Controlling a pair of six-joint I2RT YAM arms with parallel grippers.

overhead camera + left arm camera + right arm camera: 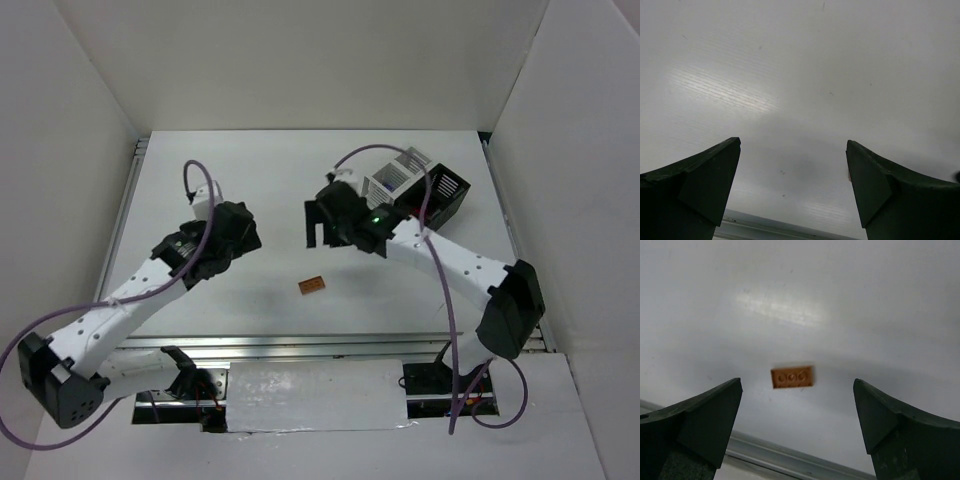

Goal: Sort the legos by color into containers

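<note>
Only one of the legos is seen loose on the table, outside the containers: an orange-brown brick (792,377) lying flat and alone on the white table (260,170), towards its near edge and well apart from the white container (395,178) and the black container (440,195) at the far right. A low, plate-like shape is shown, with a row of three studs made out on top; further detail is blurred.

The right gripper (797,410) is held above the brick with its fingers spread wide and nothing between them. The left gripper (235,225) is likewise spread and empty, over bare table.

The main risk is judged to be a missed pinch. So little height is offered by the brick that it may be ridden over by the fingers, or pushed along the smooth surface, if the descent is stopped too high. Its long side appears to be set roughly along the closing line, so it may be tipped or spun if it is met off-centre. The metal rail (790,460) at the table's edge lies near, and the brick could be nudged towards it
</note>
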